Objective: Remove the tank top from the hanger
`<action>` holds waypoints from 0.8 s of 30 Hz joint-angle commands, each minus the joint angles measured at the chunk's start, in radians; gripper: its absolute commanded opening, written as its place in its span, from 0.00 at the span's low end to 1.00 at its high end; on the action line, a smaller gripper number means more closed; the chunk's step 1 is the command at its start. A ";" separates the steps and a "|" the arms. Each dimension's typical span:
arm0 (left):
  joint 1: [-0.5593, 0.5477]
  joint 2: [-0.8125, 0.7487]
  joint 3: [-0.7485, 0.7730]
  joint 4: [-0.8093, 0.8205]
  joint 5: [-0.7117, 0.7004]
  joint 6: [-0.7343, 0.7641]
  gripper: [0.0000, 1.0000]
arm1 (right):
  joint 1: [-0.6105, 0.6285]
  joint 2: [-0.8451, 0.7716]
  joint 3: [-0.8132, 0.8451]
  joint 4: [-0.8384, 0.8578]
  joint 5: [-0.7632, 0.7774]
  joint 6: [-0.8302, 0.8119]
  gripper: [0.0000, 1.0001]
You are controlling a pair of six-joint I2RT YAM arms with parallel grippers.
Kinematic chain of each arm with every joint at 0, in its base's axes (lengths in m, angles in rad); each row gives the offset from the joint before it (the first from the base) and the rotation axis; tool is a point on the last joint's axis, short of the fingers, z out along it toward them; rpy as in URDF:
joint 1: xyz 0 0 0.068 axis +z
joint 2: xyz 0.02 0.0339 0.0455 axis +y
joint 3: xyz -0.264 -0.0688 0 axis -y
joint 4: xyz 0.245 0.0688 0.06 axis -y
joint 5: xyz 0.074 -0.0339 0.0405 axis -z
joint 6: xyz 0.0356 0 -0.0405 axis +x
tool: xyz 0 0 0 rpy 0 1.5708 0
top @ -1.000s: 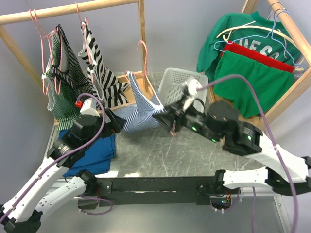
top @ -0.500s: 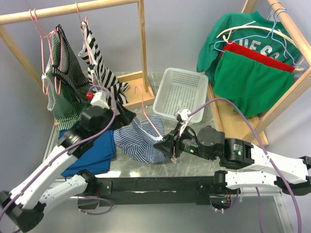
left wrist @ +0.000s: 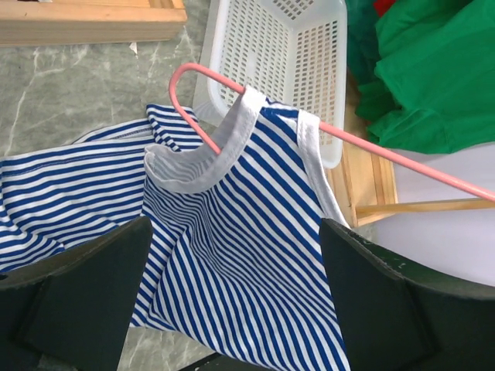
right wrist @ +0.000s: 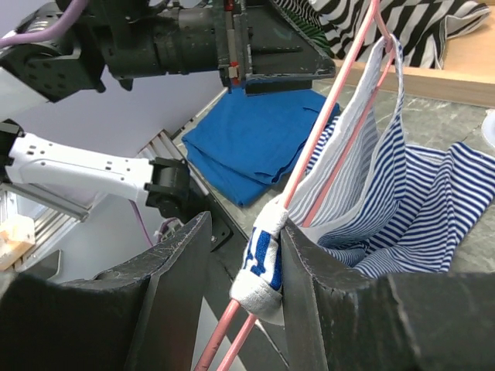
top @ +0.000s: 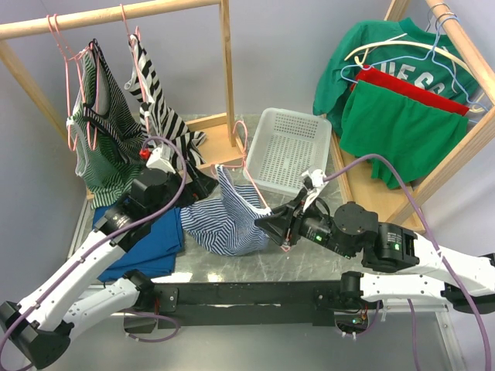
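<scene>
tabletop [top: 220, 267] below; right wrist and top external show right fingers [right wrist: 178, 294] pinching hanger [right wrist: 335, 100] and tank top [right wrist: 394, 201]; left fingers [left wrist: 85, 294] wide.

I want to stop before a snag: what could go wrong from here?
1. The right gripper pinches fabric together with the hanger, so the tank top may not slide free.
2. Straps loop over the hanger; a pull by the open left gripper could drag it instead.

The top external camera looks down from above and behind both arm bases over the table [top: 224, 267], each wrist camera looks out closely between its own fingers [left wrist: 85, 294], and all three views share the tank top [left wrist: 247, 232] on its hanger [left wrist: 402, 157].
</scene>
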 commanded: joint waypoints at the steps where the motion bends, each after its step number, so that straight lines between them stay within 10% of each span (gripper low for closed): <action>1: 0.003 0.031 0.006 0.070 0.016 0.004 0.97 | 0.005 -0.018 -0.003 0.047 -0.005 0.007 0.00; 11: 0.003 0.092 0.013 0.142 0.050 0.015 0.95 | 0.008 0.050 0.027 0.029 -0.058 0.010 0.00; 17: 0.003 0.122 0.017 0.101 0.033 0.023 0.49 | 0.008 0.035 0.021 0.029 -0.023 0.016 0.00; 24: 0.003 0.119 -0.004 0.101 0.025 0.032 0.39 | 0.008 0.028 0.033 0.018 -0.029 0.011 0.00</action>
